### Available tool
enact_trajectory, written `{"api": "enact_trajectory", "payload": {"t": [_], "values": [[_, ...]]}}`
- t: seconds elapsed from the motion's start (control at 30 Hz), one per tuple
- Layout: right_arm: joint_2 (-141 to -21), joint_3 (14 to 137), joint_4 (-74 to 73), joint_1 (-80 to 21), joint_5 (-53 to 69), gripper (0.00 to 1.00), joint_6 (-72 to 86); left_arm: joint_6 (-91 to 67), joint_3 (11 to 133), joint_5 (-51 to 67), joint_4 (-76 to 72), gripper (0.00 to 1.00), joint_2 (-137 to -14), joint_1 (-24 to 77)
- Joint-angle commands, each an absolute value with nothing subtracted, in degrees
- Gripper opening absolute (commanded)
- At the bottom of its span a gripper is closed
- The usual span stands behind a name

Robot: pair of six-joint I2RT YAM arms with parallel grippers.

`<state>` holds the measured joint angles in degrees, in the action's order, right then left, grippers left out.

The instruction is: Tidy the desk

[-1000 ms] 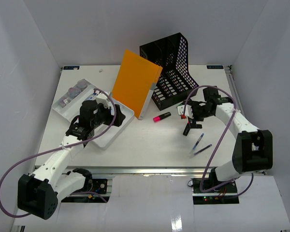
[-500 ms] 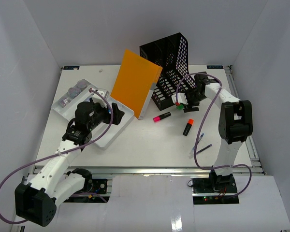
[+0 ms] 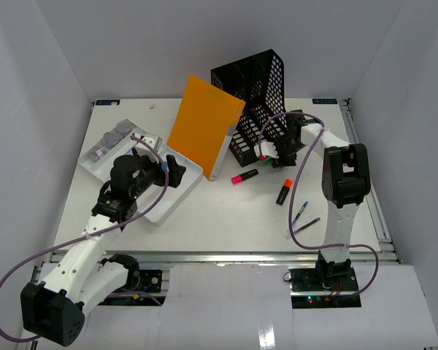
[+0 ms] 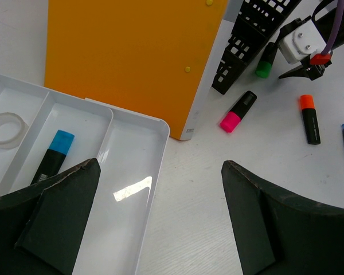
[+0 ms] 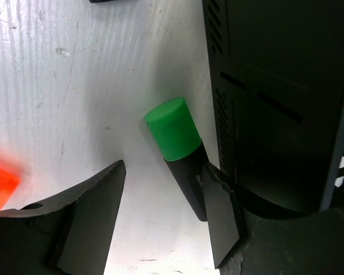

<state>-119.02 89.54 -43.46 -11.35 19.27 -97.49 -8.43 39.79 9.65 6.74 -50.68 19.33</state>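
The desk (image 3: 226,211) is a white tabletop. My left gripper (image 3: 177,171) is open and empty, hovering over the right edge of the white compartmented tray (image 3: 193,175); in the left wrist view (image 4: 160,172) its jaws straddle the tray rim (image 4: 160,129). My right gripper (image 3: 269,154) is open and low at the foot of the black file holder (image 3: 259,95). In the right wrist view (image 5: 163,172) a green-capped highlighter (image 5: 180,152) lies between the jaws, against the right finger (image 5: 218,212). It also shows in the left wrist view (image 4: 265,66).
An orange folder (image 3: 204,127) leans on the file holder. A pink highlighter (image 3: 244,176), an orange highlighter (image 3: 284,192) and two blue pens (image 3: 301,213) lie on the desk. The tray holds a blue highlighter (image 4: 54,154), a tape ring (image 4: 6,129) and small jars (image 3: 109,142).
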Motion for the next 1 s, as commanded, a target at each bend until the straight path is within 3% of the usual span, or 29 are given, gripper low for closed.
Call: {"api": "enact_trajectory", "payload": {"t": [0.0, 0.23, 0.47, 0.57, 0.77, 0.87, 0.97], "values": [[-120.37, 91.54, -43.81, -12.26, 18.02, 0.62, -97.43, -8.13, 39.20, 9.32, 5.27, 0.98, -49.53, 19.16], [-121.89, 91.41, -45.19, -12.92, 16.54, 0.61, -97.97, -8.09, 38.94, 9.40, 5.10, 0.98, -49.40, 19.16], [-121.74, 90.71, -50.31, -12.92, 14.25, 0.46, -99.06, -8.09, 38.85, 10.10, 4.67, 0.98, -49.04, 19.16], [-120.84, 89.32, -50.89, -12.74, 14.07, 0.44, -98.86, -8.15, 38.57, 11.11, 4.25, 0.98, -48.57, 19.07], [-120.99, 88.43, -51.03, -12.66, 12.59, 0.57, -96.77, -8.00, 37.53, 18.81, 1.82, 0.98, -47.74, 19.07], [-122.19, 89.58, -52.14, -12.52, 12.44, 0.58, -95.45, -8.09, 36.73, 21.72, 0.49, 0.98, -46.47, 18.98], [-123.90, 91.07, -53.23, -12.39, 13.94, 0.46, -93.60, -8.53, 35.74, 26.95, -2.82, 0.98, -45.01, 19.07]]}}
